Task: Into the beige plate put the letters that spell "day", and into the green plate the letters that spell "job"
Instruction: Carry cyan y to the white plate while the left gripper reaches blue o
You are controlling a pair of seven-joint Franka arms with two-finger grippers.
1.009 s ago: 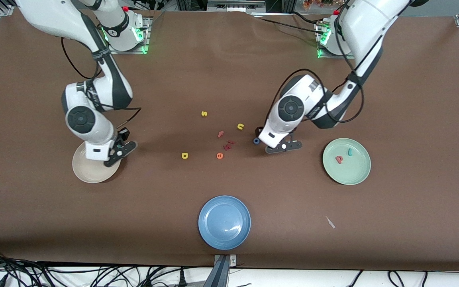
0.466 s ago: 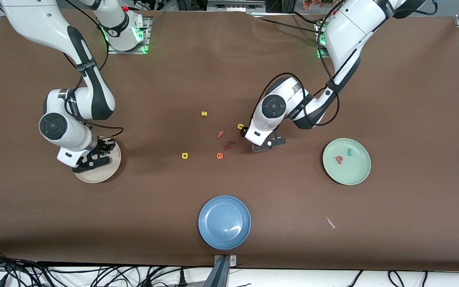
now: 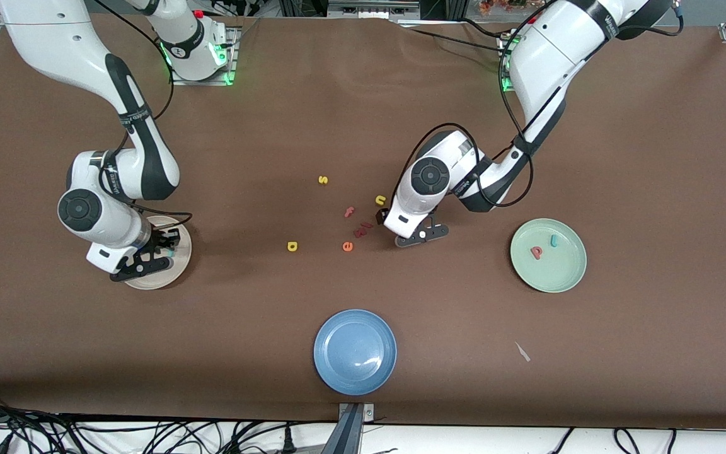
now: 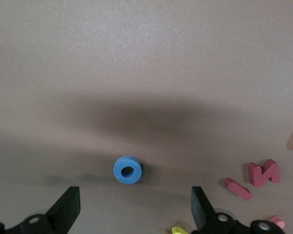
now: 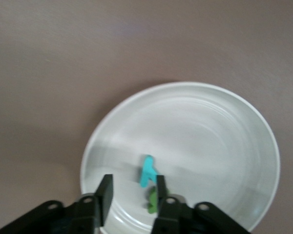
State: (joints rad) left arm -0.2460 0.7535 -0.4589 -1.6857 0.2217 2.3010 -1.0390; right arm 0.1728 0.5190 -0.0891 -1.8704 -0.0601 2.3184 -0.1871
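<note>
Front view count: three round shallow plates, namely the cream-beige plate (image 3: pixel 177 268) at the right arm's end, the pale mint-green plate (image 3: pixel 549 255) at the left arm's end, and a blue plate (image 3: pixel 355 352) nearest the camera between them.

Loose foam letters mid-table: yellow "s" (image 3: pixel 322 180), yellow "n" (image 3: pixel 380 200), pinkish "f" (image 3: pixel 349 212), dark red pieces (image 3: pixel 361 228), orange "e" (image 3: pixel 348 246), yellow "a" (image 3: pixel 292 246).

Green plate holds two: pinkish-red "b" (image 3: pixel 536 252) and teal "j" (image 3: pixel 553 239), lying apart.

Beige plate, in the right wrist view: teal "y" (image 5: pixel 147 171) lying flat on the plate, with the green "d" (image 5: pixel 152 201) just beside it, partly hidden by a finger.

The right gripper (image 5: pixel 133 192) is low over the beige plate (image 5: pixel 224 136), jaws parted and clamping nothing; the "y" sits just clear of the tips.

The left gripper (image 4: pixel 133 207) is low over bare table beside the letter cluster, jaws spread wide and empty. The blue foam ring "o" (image 4: pixel 127 169) lies flat on the cloth in line with the gap, just ahead of the tips and not touched.

The red pieces (image 4: pixel 256 176) lie off to one side of the ring, well apart from it. The other sides of the ring are bare brown cloth.
</note>
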